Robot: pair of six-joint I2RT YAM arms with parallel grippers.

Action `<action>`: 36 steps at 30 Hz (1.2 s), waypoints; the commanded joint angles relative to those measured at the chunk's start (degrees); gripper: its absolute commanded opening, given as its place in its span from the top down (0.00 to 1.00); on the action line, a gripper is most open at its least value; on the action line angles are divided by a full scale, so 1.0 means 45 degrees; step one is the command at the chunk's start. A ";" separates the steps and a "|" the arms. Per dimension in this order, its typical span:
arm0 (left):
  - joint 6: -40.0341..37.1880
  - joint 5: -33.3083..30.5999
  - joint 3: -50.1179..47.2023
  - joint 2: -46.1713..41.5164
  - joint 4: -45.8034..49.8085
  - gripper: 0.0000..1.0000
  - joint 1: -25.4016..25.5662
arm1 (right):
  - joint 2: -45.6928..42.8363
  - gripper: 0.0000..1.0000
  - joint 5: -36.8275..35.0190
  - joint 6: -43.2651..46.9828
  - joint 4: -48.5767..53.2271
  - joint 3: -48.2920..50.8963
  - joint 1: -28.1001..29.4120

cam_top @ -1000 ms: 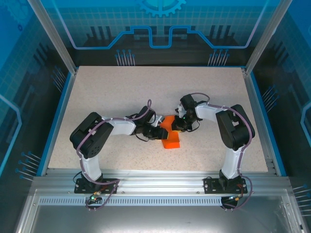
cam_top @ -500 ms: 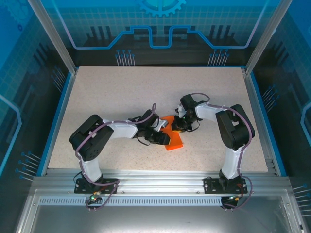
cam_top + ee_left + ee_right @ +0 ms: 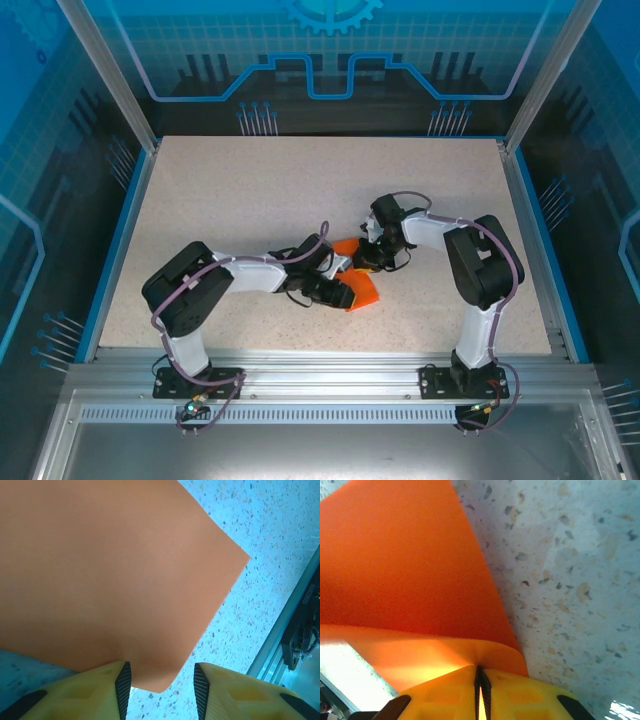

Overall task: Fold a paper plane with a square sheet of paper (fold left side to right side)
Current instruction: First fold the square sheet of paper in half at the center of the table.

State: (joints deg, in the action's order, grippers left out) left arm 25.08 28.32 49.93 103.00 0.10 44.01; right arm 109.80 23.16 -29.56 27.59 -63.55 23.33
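On speckled table [image 3: 250, 190] | right gripper [image 3: 480, 676] clamps orange sheet [image 3: 100, 570] | left gripper [image 3: 162, 681] agape at its corner

The left arm [image 3: 250, 273] at lower left and the right arm [image 3: 483, 268] at centre right share white links, bulky black joints and looping purplish cables [image 3: 300, 250], with yellow fingers [image 3: 75, 695] bearing black pads [image 3: 123, 682].

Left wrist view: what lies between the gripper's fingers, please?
A corner of the orange paper sits in the open gap of the left gripper, speckled table beneath, in the left wrist view.
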 commanded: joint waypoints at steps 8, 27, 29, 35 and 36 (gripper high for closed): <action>-0.0006 -0.0076 -0.0212 -0.0128 0.0122 0.57 0.0800 | 0.1132 0.86 -0.1315 -0.0184 0.0823 0.0594 0.0254; 0.0051 -0.0129 -0.0263 -0.0511 -0.0036 0.55 0.1470 | 0.1207 0.86 -0.1275 -0.0184 0.0802 0.0597 0.0264; 0.0067 -0.0165 -0.0434 -0.0928 -0.0106 0.55 0.1453 | 0.1192 0.86 -0.1274 -0.0179 0.0799 0.0589 0.0264; 0.0362 -0.0263 -0.1133 -0.2881 -0.0294 0.53 0.0561 | 0.0999 0.86 -0.1007 -0.0243 0.0598 0.0710 0.0264; 0.0519 -0.0216 -0.1171 -0.3059 -0.0345 0.53 0.0276 | 0.0974 0.86 -0.0986 -0.0265 0.0568 0.0727 0.0261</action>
State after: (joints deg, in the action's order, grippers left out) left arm 25.71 26.50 45.63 92.51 -0.38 48.12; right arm 109.86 23.40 -29.78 27.51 -63.59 23.33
